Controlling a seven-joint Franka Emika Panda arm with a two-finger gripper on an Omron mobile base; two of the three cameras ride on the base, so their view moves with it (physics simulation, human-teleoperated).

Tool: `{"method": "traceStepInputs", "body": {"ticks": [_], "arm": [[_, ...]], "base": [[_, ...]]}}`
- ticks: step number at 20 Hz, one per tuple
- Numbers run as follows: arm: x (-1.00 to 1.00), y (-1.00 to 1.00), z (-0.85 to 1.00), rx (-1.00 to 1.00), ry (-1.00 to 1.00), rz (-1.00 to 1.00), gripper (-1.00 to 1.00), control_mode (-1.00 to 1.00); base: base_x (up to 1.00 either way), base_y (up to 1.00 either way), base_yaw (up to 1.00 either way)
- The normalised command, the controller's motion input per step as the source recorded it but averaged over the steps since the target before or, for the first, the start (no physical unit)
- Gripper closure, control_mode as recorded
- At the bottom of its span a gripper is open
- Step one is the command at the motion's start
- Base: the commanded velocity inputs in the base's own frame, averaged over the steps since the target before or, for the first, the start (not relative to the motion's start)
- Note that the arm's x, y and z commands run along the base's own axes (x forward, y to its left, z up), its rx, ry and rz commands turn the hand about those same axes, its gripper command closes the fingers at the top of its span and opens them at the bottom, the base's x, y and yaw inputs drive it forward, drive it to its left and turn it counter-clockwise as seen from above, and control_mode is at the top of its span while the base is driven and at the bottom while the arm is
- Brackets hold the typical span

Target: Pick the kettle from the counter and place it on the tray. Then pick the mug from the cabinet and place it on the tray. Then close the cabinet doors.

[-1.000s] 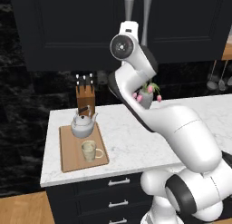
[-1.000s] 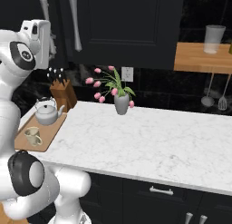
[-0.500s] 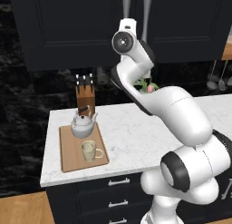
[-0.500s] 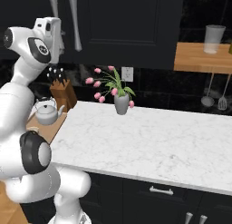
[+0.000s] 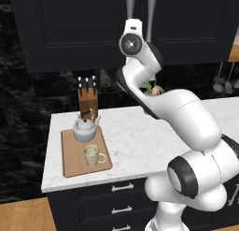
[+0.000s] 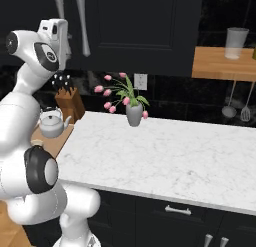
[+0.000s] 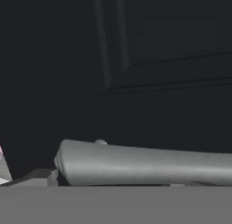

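The small squat silver-white kettle [image 5: 86, 128] and the small cream-beige mug [image 5: 94, 155] both sit on the flat light-brown wooden tray [image 5: 72, 162], which lies at the left end of the white marble-look counter [image 5: 135, 141], the kettle farther back and the mug nearer. By the look of it only the two tall black panelled cabinet doors [image 5: 79, 29] are left to deal with, and in both base views they appear flush with the black upper wall cabinet [image 6: 145, 26].

The relation that matters is between the hand and the long vertical silver-grey bar handles [image 5: 151, 17]. The white arm reaches up and away from the base, with its wrist right at the handles, in front of the left one of the pair. In the hand view a grey bar handle [image 7: 145, 165] lies lengthwise across the bottom, very close to the camera, with a black door panel [image 7: 172, 46] just beyond. So the handle's long axis runs crosswise to the hand, just ahead of it.

The finger tips cannot be made out, so whether the gripper is spread or closed cannot be told.
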Motion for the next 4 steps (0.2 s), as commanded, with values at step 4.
{"method": "traceStepInputs", "body": {"ticks": [4], "arm": [[0.07, -0.02, -0.03, 0.0, 0.0, 0.0, -1.0, -1.0]], "base": [[0.0, 0.0, 0.0]]}}
